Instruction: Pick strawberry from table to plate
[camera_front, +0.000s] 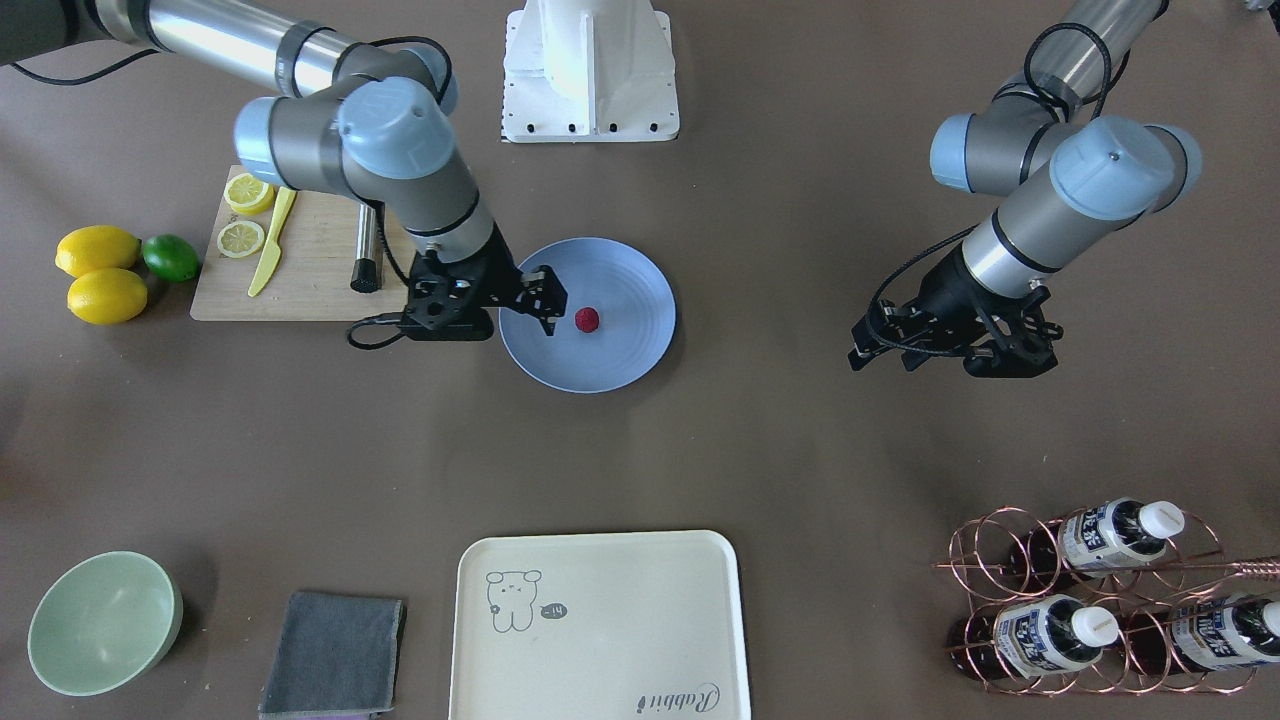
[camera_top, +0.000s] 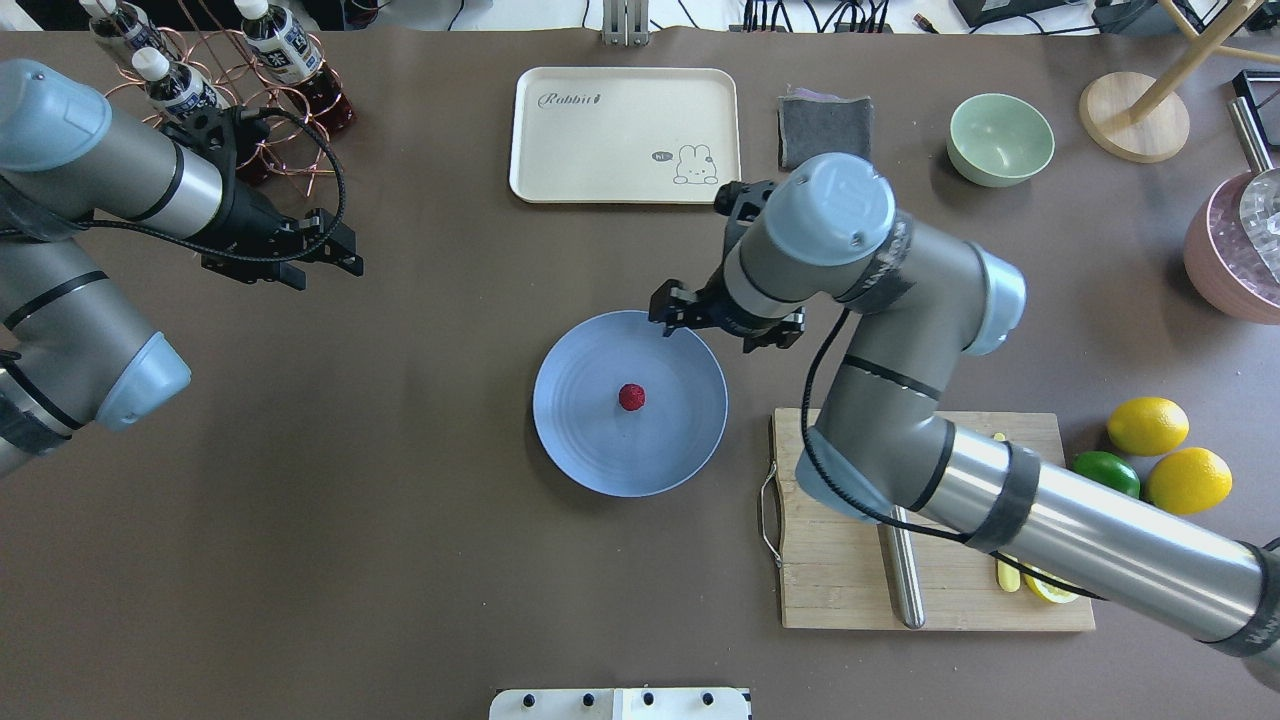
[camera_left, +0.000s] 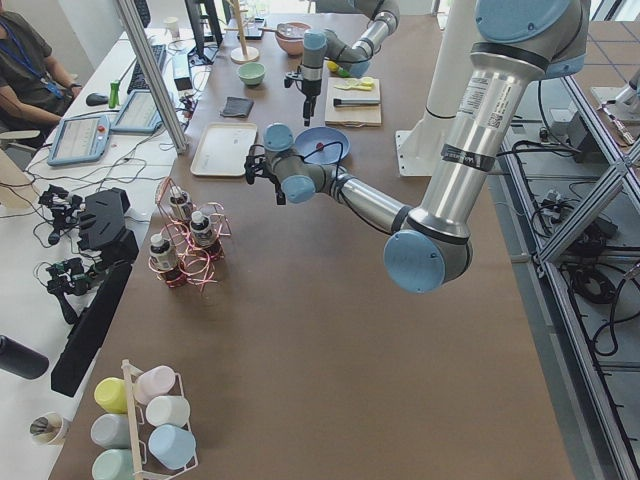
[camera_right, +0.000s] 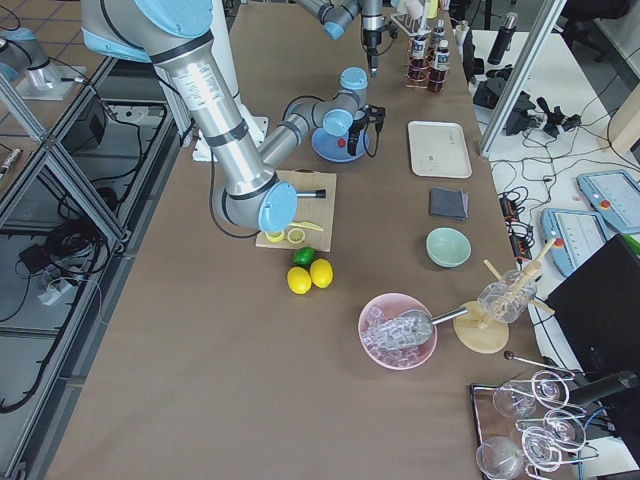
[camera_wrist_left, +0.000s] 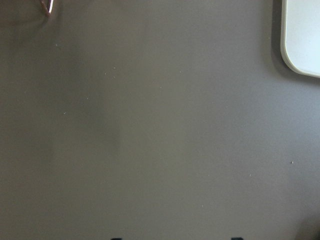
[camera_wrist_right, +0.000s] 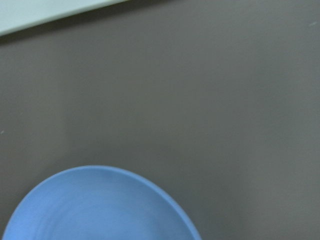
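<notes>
The dark-red strawberry (camera_front: 587, 319) (camera_top: 631, 397) lies by itself near the middle of the blue-grey plate (camera_front: 625, 275) (camera_top: 600, 445) on the brown table (camera_front: 800, 450). My right gripper (camera_front: 546, 300) hovers over the plate's edge, a short way from the berry, open and holding nothing. The right wrist view shows only the plate's rim (camera_wrist_right: 100, 200), bare table and the tray's edge; the strawberry is out of that view. Far off over bare table, my left gripper (camera_front: 945, 358) (camera_top: 320, 262) hangs open and empty.
A wooden cutting board (camera_front: 310, 280) with lemon slices, a yellow knife and a steel handle sits by my right arm. Two lemons (camera_front: 100, 272) and a lime (camera_front: 170, 257) lie beyond it. A cream tray (camera_front: 600, 630), green bowl (camera_front: 100, 620), grey cloth (camera_front: 335, 655) and bottle rack (camera_front: 1100, 600) line the far edge.
</notes>
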